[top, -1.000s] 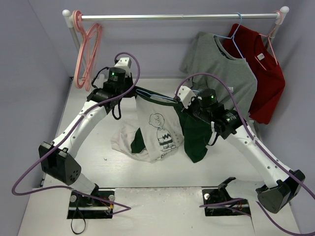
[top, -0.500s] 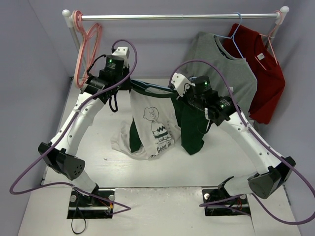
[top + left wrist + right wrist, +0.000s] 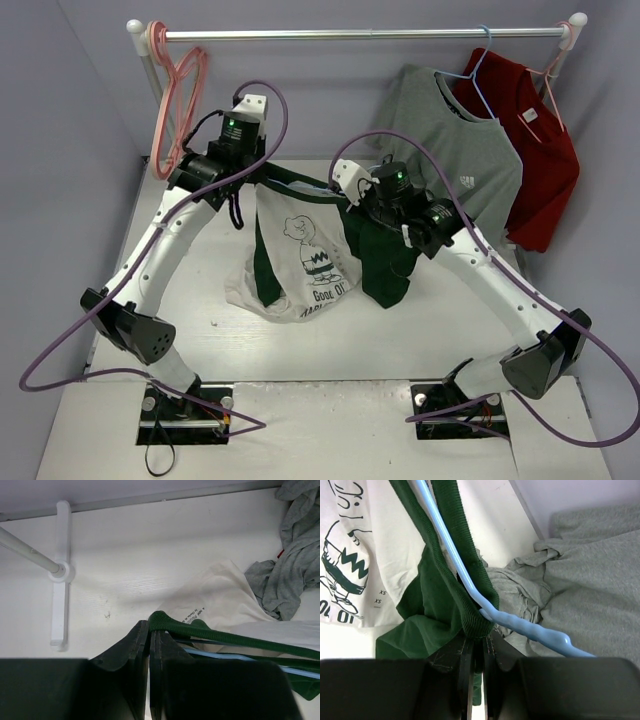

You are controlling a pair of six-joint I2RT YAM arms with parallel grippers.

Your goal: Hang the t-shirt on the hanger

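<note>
Where the t-shirt [image 3: 300, 255] hangs, a grey shirt [image 3: 455, 135] lies beside the right gripper [image 3: 476, 644]

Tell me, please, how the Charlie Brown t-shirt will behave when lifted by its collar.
Probably floppy: the t-shirt sags between the left claw and right claw, bunching on the table. Likely light: two collar pinches carry it.

Soft, even light falls from above, bright enough that the white counter [image 3: 330, 360] looks slightly washed out in the top view. The shadow beneath the hanging t-shirt [image 3: 305, 265] is faint and diffuse. In the wrist views the left pincer [image 3: 149, 628] and right pincer [image 3: 475, 642] are dark and blurred up close, while the fabric beyond stays sharp.
</note>
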